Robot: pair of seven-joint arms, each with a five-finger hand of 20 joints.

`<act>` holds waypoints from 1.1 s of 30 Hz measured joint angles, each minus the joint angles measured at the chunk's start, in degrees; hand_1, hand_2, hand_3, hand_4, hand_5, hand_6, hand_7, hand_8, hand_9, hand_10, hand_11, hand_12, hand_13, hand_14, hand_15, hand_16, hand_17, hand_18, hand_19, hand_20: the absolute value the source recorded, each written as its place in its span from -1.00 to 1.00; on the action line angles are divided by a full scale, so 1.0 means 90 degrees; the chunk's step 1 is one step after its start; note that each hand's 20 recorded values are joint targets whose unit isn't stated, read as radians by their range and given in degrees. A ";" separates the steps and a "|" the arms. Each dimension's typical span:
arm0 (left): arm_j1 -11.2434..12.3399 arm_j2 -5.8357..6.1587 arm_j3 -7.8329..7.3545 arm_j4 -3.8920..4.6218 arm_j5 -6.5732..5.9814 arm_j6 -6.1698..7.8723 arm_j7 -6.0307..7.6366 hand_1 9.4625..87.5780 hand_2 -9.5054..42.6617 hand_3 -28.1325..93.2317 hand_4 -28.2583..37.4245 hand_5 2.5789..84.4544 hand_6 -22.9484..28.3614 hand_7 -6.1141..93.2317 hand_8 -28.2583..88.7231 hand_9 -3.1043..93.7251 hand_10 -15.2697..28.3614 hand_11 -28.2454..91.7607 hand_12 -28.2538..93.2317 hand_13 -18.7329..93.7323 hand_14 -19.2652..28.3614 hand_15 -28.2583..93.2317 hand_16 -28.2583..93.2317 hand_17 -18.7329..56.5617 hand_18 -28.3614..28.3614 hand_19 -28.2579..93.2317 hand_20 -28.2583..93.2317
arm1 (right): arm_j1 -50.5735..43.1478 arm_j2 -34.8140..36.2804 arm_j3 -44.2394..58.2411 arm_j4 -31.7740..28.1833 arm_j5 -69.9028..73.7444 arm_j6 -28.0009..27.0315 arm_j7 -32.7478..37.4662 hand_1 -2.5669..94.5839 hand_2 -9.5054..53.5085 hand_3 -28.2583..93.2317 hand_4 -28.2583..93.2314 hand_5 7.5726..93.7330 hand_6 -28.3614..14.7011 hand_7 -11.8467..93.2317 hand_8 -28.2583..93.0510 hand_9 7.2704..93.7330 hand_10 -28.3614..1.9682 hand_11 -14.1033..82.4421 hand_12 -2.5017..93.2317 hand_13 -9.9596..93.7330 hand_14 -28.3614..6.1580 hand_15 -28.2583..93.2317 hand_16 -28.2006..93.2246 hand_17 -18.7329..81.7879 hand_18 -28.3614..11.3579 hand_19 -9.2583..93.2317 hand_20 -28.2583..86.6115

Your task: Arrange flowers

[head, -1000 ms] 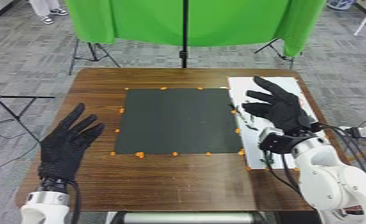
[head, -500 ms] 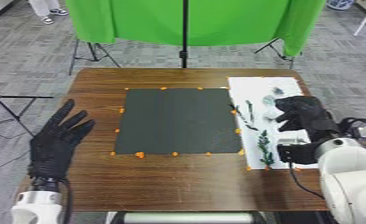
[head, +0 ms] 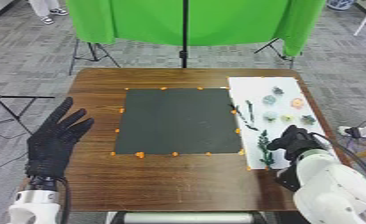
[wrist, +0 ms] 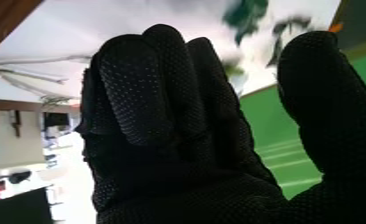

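Grey floor runs all around the brown table (head: 175, 192), and behind it hangs a bright green cloth (head: 131, 22) with a black pole (head: 185, 30) standing up in front. Slim black stand legs (head: 92, 54) are splayed below the cloth, and over by the left edge of the head view there's another black stand (head: 6, 102).

On the table we've got a dark mat (head: 175, 121) ringed with small orange bits (head: 140, 155), and to its right a white sheet (head: 250, 86), where the flowers lie. Look at the spread: pale bluish flower heads (head: 269, 100), a peach one (head: 297, 103), a yellowish one (head: 287, 118), darker ones (head: 308, 120), then slim dark sprigs (head: 250, 110) near the mat's edge and a leafy green sprig (head: 266, 147) nearer the robot.

And here's the right hand (head: 293, 141), just beside that leafy sprig, covering the sheet's near right part, its white arm and a dark cable (head: 355, 155) blocking the table's corner. In the right wrist view the right hand (wrist: 188, 190) has its fingers extended and close together, thumb well apart, nothing pinched; dark green sprigs (wrist: 28, 70) show past the glove. Over on the left, the left hand (head: 53, 142) hangs over the table's left edge, fingers spread, well apart from the flowers.
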 measured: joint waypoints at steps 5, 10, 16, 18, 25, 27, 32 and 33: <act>0.0000 -0.0009 -0.0008 0.0000 0.0000 0.0007 -0.0025 -0.67 -0.43 0.78 -0.96 -0.23 0.10 -0.64 -0.69 -0.22 0.52 -0.21 -0.35 -0.19 0.95 0.26 -0.64 -0.69 1.00 0.35 -0.32 | 0.0292 0.0097 -0.0634 0.0183 -0.0449 -0.0151 0.0037 -0.26 -0.92 0.71 -0.92 0.25 -0.17 -0.27 -0.75 0.33 -0.61 0.30 -0.60 0.51 -0.21 0.62 -0.38 0.04 -1.00 1.00 -0.36; -0.0004 -0.0056 -0.0039 -0.0003 0.0009 0.0005 -0.0099 -0.67 -0.43 0.78 -0.96 -0.23 0.10 -0.64 -0.69 -0.22 0.52 -0.21 -0.35 -0.18 0.95 0.26 -0.64 -0.69 1.00 0.35 -0.32 | 0.0737 0.0101 -0.1153 0.0430 -0.0630 -0.0293 0.0130 -0.26 -0.90 0.70 -0.93 0.29 -0.15 -0.25 -0.75 0.36 -0.58 0.30 -0.60 0.53 -0.20 0.62 -0.38 0.05 -1.00 1.00 -0.37; -0.0010 -0.0120 -0.0082 -0.0009 0.0016 0.0004 -0.0189 -0.66 -0.42 0.77 -0.95 -0.23 0.11 -0.64 -0.69 -0.22 0.53 -0.21 -0.35 -0.19 0.95 0.26 -0.64 -0.69 1.00 0.35 -0.31 | 0.1488 0.0130 -0.2280 0.0859 -0.1544 -0.0238 0.0395 -0.12 -0.99 0.71 -0.98 0.40 -0.04 -0.12 -0.67 0.46 -0.42 0.34 -0.58 0.61 -0.05 0.60 -0.35 0.11 -0.96 1.00 -0.30; -0.0014 -0.0134 -0.0085 -0.0011 0.0019 0.0004 -0.0212 -0.66 -0.43 0.78 -0.95 -0.23 0.11 -0.63 -0.69 -0.22 0.52 -0.21 -0.35 -0.19 0.95 0.26 -0.64 -0.69 1.00 0.35 -0.31 | 0.1665 0.0109 -0.2484 0.0950 -0.1642 -0.0274 0.0430 0.03 -1.00 0.64 -0.99 0.48 0.00 -0.05 -0.49 0.56 -0.28 0.33 -0.55 0.67 0.02 0.59 -0.32 0.16 -0.93 1.00 -0.23; 0.0014 -0.0142 -0.0092 -0.0042 0.0015 0.0013 -0.0200 -0.66 -0.43 0.78 -0.96 -0.24 0.11 -0.63 -0.69 -0.22 0.53 -0.21 -0.35 -0.19 0.95 0.26 -0.64 -0.69 1.00 0.35 -0.31 | 0.1889 0.0072 -0.2758 0.1100 -0.1753 -0.0418 0.0373 0.22 -1.00 0.63 -1.00 0.77 0.07 -0.18 -0.30 0.82 0.02 0.25 -0.43 0.86 0.22 0.57 -0.26 0.33 -0.80 1.00 0.00; 0.0046 -0.0142 -0.0117 -0.0063 0.0015 0.0014 -0.0192 -0.66 -0.43 0.78 -0.96 -0.24 0.11 -0.63 -0.69 -0.22 0.53 -0.20 -0.35 -0.19 0.95 0.26 -0.64 -0.69 1.00 0.35 -0.31 | 0.1880 0.0088 -0.2797 0.1101 -0.1831 -0.0358 0.0359 0.22 -1.00 0.64 -1.00 0.79 0.08 -0.20 -0.27 0.83 0.01 0.26 -0.43 0.88 0.23 0.58 -0.25 0.34 -0.79 1.00 0.04; 0.0123 -0.0142 -0.0199 -0.0102 0.0015 0.0014 -0.0197 -0.67 -0.44 0.78 -0.96 -0.23 0.11 -0.63 -0.69 -0.22 0.53 -0.20 -0.35 -0.18 0.96 0.27 -0.64 -0.69 1.00 0.35 -0.31 | 0.1770 0.0265 -0.2971 0.1139 -0.2113 0.0486 0.0359 0.21 -1.00 0.67 -1.00 0.81 0.10 -0.20 -0.25 0.86 0.01 0.27 -0.44 0.90 0.26 0.59 -0.25 0.38 -0.77 1.00 0.09; 0.0130 -0.0142 -0.0208 -0.0109 0.0015 0.0014 -0.0200 -0.67 -0.44 0.78 -0.96 -0.23 0.11 -0.63 -0.69 -0.22 0.53 -0.20 -0.35 -0.18 0.95 0.27 -0.64 -0.69 1.00 0.35 -0.31 | 0.1728 0.0308 -0.2974 0.1140 -0.2156 0.0711 0.0362 0.21 -1.00 0.67 -1.00 0.81 0.10 -0.20 -0.24 0.86 0.01 0.28 -0.44 0.90 0.27 0.59 -0.25 0.38 -0.78 1.00 0.10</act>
